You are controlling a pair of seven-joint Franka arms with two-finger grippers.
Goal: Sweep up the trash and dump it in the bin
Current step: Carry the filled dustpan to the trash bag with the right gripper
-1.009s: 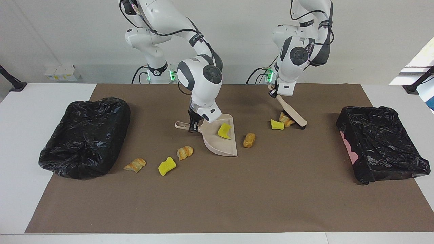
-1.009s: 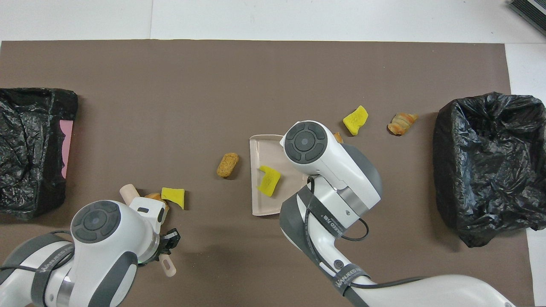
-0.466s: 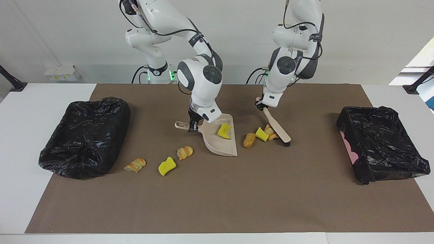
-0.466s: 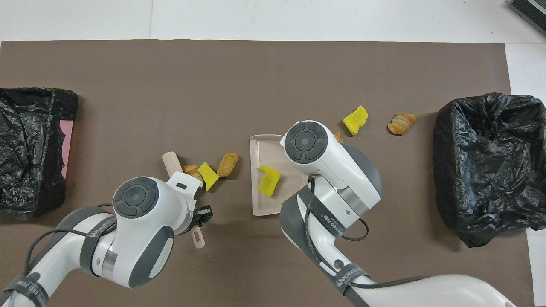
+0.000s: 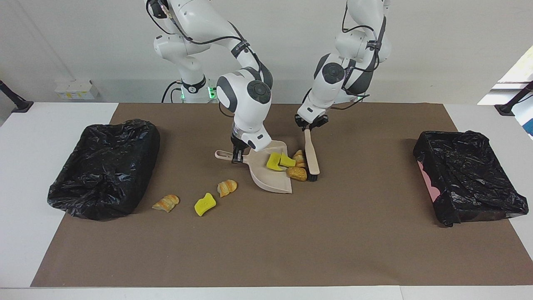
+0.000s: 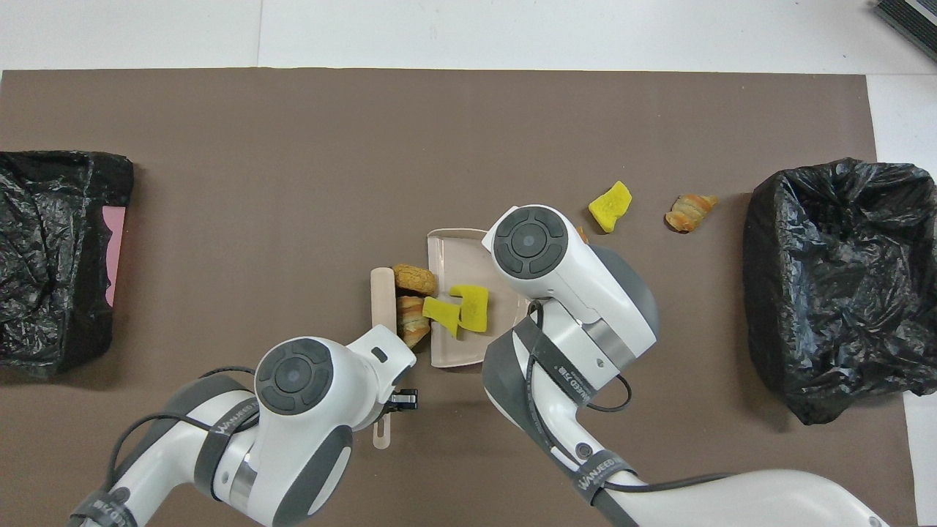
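My right gripper (image 5: 237, 156) is shut on the handle of the beige dustpan (image 5: 270, 180), which rests on the brown mat. Two yellow chunks of trash (image 5: 274, 161) (image 5: 287, 161) lie in the pan. Two brown pastry lumps (image 5: 299, 157) (image 5: 296, 173) sit at its open lip. My left gripper (image 5: 310, 126) is shut on the handle of the brush (image 5: 312, 156), whose head presses against those lumps. From overhead the brush (image 6: 381, 296) lies alongside the dustpan (image 6: 448, 250). More trash lies toward the right arm's end: a pastry (image 5: 227, 187), a yellow chunk (image 5: 205, 204) and another pastry (image 5: 165, 203).
A bin lined with a black bag (image 5: 104, 166) stands at the right arm's end of the mat. A second black-bagged bin (image 5: 466, 175) stands at the left arm's end. The brown mat (image 5: 266, 250) covers most of the white table.
My left arm has swept the brush toward the dustpan, pushing a yellow chunk into the pan and two pastries to its lip. The right arm and dustpan have stayed put.
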